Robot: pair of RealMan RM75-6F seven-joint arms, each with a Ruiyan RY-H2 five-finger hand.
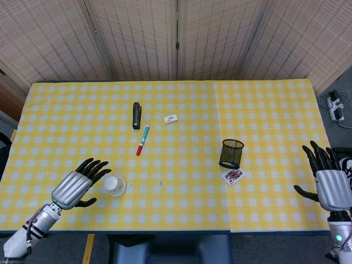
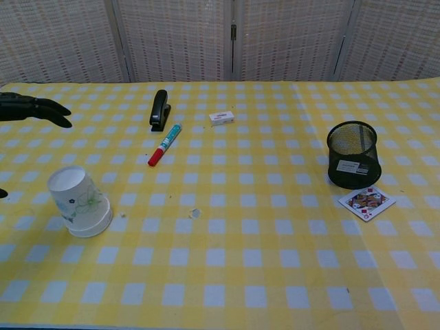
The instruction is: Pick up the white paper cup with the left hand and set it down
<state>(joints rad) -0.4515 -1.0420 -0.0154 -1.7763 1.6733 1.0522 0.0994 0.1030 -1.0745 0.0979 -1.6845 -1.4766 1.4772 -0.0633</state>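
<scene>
The white paper cup [image 1: 115, 185] [image 2: 79, 202] with a faint floral print stands upside down near the table's front left. My left hand [image 1: 77, 184] hovers just to its left with fingers spread and holds nothing; its fingertips [image 1: 104, 172] come close to the cup without touching it. In the chest view only its dark fingertips [image 2: 31, 109] show at the left edge. At the table's front right edge my right hand [image 1: 328, 182] is spread open and empty, far from the cup.
A black stapler [image 1: 136, 115], a red-and-teal marker [image 1: 142, 139] and a small white eraser [image 1: 171, 117] lie mid-table. A black mesh pen holder [image 1: 231, 153] stands to the right with a playing card [image 1: 233, 175] beside it. The yellow checked tablecloth [image 1: 181, 203] covers the table.
</scene>
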